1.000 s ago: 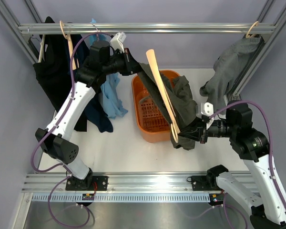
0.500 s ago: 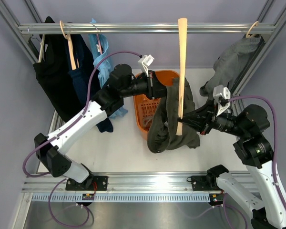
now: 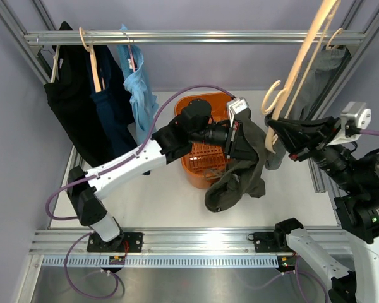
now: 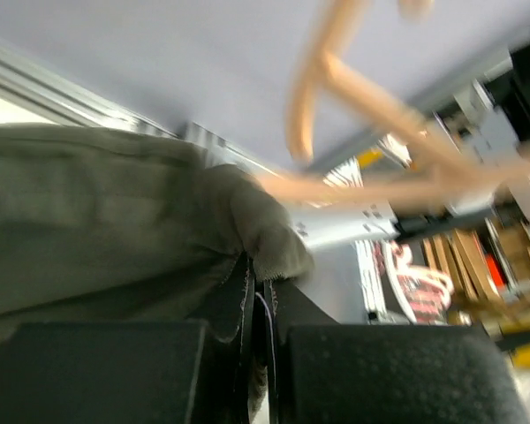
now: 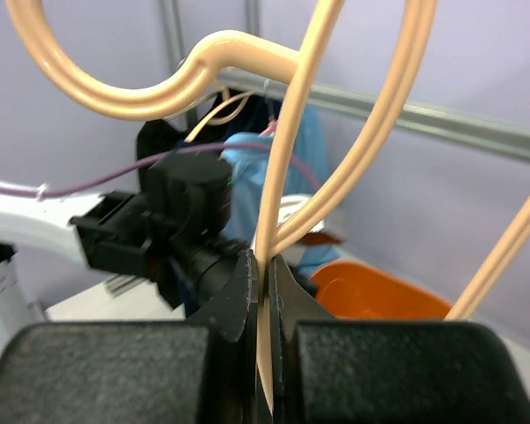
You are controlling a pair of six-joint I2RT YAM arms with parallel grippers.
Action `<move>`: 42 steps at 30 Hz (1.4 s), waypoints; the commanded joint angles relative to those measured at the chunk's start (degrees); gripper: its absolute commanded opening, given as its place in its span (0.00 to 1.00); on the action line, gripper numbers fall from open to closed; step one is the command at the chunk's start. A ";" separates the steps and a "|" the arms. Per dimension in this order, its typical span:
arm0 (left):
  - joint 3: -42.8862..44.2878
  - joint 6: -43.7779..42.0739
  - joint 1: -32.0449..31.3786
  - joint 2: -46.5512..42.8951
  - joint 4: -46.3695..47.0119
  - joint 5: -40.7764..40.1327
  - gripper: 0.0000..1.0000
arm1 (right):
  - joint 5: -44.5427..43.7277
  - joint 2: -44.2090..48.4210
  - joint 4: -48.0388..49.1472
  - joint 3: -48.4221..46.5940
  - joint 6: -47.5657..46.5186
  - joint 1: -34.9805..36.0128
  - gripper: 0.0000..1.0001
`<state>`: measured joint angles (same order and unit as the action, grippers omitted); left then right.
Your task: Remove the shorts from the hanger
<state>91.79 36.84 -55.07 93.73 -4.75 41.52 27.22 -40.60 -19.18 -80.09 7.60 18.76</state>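
Note:
The olive-green shorts hang crumpled from my left gripper, which is shut on their upper edge over the right rim of the orange basket. Their lower part hangs above the table. In the left wrist view the shorts are pinched in my left gripper. My right gripper is shut on the pale wooden hanger and holds it high at the right, its arms bare. In the right wrist view the hanger passes between the shut jaws of my right gripper.
A rail spans the back. Dark clothes and a light blue garment hang on it at the left, a grey garment at the right. Slanted frame posts stand at both back corners.
My right gripper has swung the hanger up and to the right, and the shorts have come off it. My left gripper has moved right with the shorts, which now hang above the table.

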 commanded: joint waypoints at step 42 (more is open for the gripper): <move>-13.98 -28.50 0.22 -12.60 -14.68 -16.55 0.08 | 24.02 -5.37 3.97 12.85 20.52 -8.66 0.00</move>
<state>83.46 7.03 -54.70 85.34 -24.05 24.69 47.79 -46.54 -19.53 -68.51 23.31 10.90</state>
